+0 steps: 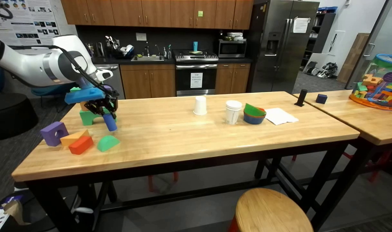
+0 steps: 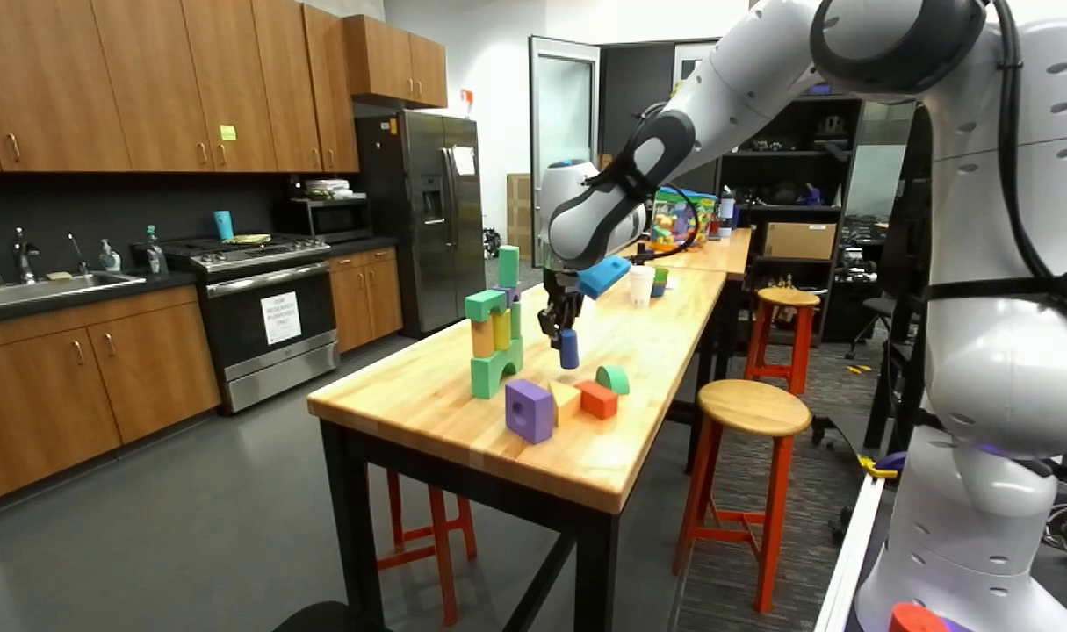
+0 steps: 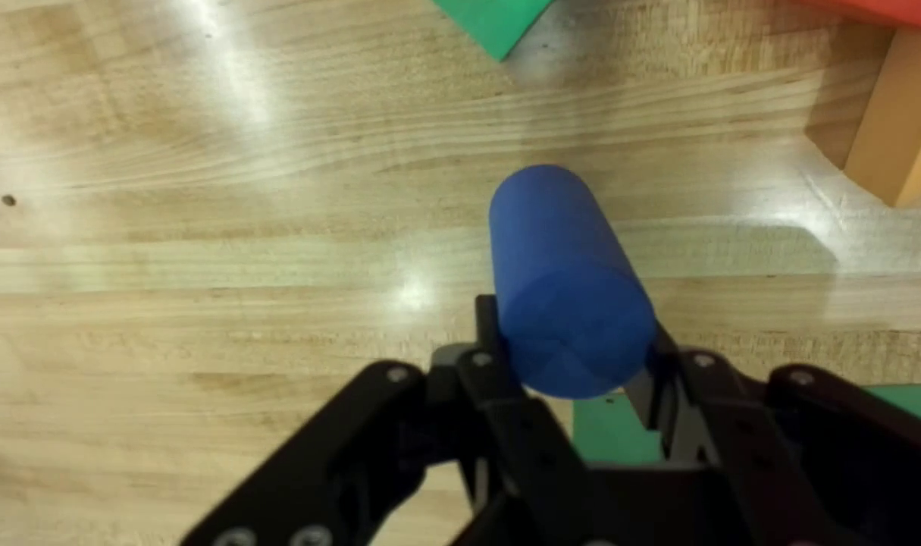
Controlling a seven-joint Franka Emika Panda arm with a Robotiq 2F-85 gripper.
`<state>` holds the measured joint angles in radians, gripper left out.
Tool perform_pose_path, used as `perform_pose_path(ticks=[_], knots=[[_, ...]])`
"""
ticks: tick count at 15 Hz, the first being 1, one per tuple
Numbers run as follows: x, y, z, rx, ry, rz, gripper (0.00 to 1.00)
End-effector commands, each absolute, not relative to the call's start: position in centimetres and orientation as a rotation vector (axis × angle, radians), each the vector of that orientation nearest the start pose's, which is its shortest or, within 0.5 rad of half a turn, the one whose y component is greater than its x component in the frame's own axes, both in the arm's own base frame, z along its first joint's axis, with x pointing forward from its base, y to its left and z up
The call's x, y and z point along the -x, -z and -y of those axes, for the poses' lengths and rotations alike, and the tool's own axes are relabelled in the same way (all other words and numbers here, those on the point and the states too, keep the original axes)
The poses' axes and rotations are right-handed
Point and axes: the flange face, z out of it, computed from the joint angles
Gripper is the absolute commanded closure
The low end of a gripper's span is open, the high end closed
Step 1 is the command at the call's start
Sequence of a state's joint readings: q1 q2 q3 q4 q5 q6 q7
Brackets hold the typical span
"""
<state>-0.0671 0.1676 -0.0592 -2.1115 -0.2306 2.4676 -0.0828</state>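
Note:
My gripper [image 3: 572, 326] is shut on a blue cylinder [image 3: 547, 227], one finger on each side near its upper end. In both exterior views the cylinder [image 1: 110, 123] points downward, slightly tilted, and appears to hang above the tabletop [image 2: 428, 399]. Beside it stands a block structure: a green arch [image 2: 496, 369] at the base, an orange block [image 2: 482, 339] and a yellow block [image 2: 501, 330] above, and an upright green block [image 2: 508, 266] on top. Closer to the table's end lie a purple block with a hole [image 2: 529, 411], an orange wedge [image 1: 74, 138], a red block [image 1: 81, 145] and a green half-round [image 1: 108, 143].
Farther along the table are an upturned white cup [image 1: 200, 105], stacked white cups [image 1: 233, 112], nested bowls [image 1: 254, 118] and white paper [image 1: 280, 116]. A black upright object [image 1: 301, 97] and a clear tub of blocks [image 1: 379, 85] stand beyond. Wooden stools [image 2: 754, 406] flank the table.

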Motion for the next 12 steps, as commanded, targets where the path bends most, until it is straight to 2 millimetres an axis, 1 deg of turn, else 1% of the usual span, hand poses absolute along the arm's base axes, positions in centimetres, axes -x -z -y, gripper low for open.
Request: perform_pose_path(ticks=[1, 5, 7, 9, 10, 12], knots=[[-56.1, -39.9, 7.1, 3.283, 0.309, 0.327, 0.86], [-54.7, -44.8, 7.3, 3.238, 0.318, 0.452, 0.86], [-54.1, -46.7, 7.4, 3.232, 0.311, 0.509, 0.86], [-53.6, -48.1, 7.5, 3.234, 0.318, 0.575, 0.86], [-53.6, -48.6, 7.6, 3.242, 0.318, 0.594, 0.86], [-53.5, -49.1, 7.5, 3.231, 0.392, 0.779, 0.86]])
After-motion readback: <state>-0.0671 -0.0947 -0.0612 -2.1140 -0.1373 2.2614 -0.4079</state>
